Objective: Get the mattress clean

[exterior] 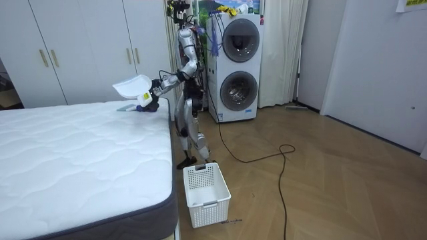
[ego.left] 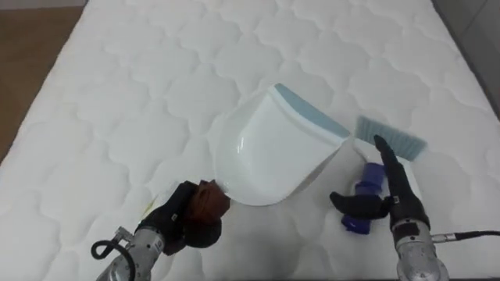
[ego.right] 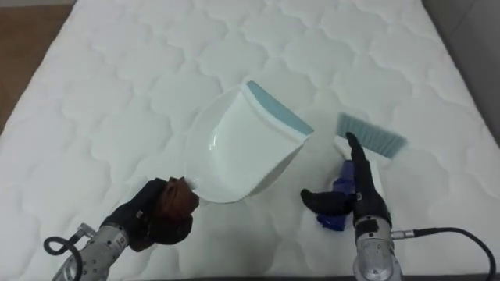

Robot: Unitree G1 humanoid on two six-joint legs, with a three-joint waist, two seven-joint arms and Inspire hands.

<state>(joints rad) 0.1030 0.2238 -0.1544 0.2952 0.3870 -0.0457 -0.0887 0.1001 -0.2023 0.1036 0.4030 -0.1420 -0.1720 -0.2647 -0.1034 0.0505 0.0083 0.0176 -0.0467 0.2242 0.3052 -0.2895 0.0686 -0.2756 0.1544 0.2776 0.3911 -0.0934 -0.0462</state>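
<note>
Bed [ego.left: 141, 86] shows a bare white mattress, with no litter visible on the quilting. The left hand [ego.left: 186, 220] is curled round the brown handle of the white dustpan [ego.left: 273, 148], held tilted above the near edge. The right hand [ego.left: 402, 204] is open above the brush [ego.left: 391, 139], one finger stretched along it. The pan looks empty, so I judge the sweeping either finished or barely started.

Eye views look steeply down, close over the mattress [ego.left: 156, 94]; the room view, well back, sees the robot from the side.
</note>
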